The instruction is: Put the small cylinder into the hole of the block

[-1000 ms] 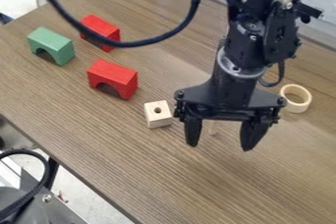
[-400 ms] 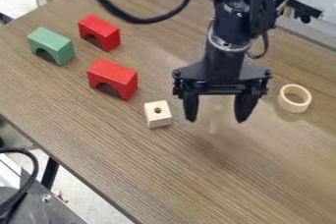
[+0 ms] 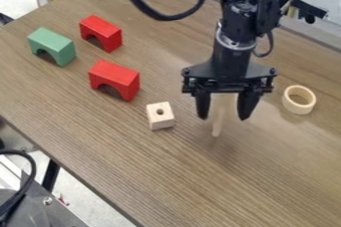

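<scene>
Hand (image 3: pixel 224 118) released, fingers (image 3: pixel 203 107) apart over the tabletop (image 3: pixel 200 186), small cylinder (image 3: pixel 217 127) seen in the gap, holed block (image 3: pixel 162 120) left, pale ring (image 3: pixel 288 103) right

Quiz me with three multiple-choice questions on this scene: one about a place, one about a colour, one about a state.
1. Where in the image is the wooden ring?
A. Left of the hand
B. Right of the hand
C. Beside the green arch

2. What colour is the leftmost arch?
A. Green
B. Red
C. Blue

3. How is the hole in the small block?
A. Plugged by the cylinder
B. Covered by an arch
C. Open

1: B, it lies past the right-hand fingertip.
2: A, its top is green.
3: C, it shows dark, the cylinder outside it.
</scene>
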`<state>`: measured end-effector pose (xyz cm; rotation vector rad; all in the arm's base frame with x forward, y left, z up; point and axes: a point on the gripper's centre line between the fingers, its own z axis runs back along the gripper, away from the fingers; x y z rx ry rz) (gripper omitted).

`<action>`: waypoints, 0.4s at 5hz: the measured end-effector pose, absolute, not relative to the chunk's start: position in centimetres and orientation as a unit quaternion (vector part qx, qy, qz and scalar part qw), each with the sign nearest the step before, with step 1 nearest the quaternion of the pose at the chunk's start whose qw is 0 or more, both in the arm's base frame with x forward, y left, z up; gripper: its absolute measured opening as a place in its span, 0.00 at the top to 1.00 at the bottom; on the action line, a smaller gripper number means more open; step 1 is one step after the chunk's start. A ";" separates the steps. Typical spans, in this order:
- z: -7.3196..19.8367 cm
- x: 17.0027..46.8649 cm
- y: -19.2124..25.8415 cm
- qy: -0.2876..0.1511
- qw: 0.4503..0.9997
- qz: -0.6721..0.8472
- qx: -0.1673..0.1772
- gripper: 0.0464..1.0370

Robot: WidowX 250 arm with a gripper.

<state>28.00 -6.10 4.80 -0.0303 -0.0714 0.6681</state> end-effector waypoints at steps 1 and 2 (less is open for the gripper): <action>4.8 27.6 -5.9 -0.020 0.946 0.323 -0.003 0.67; 6.1 26.8 -5.1 -0.006 0.945 0.326 -0.004 0.88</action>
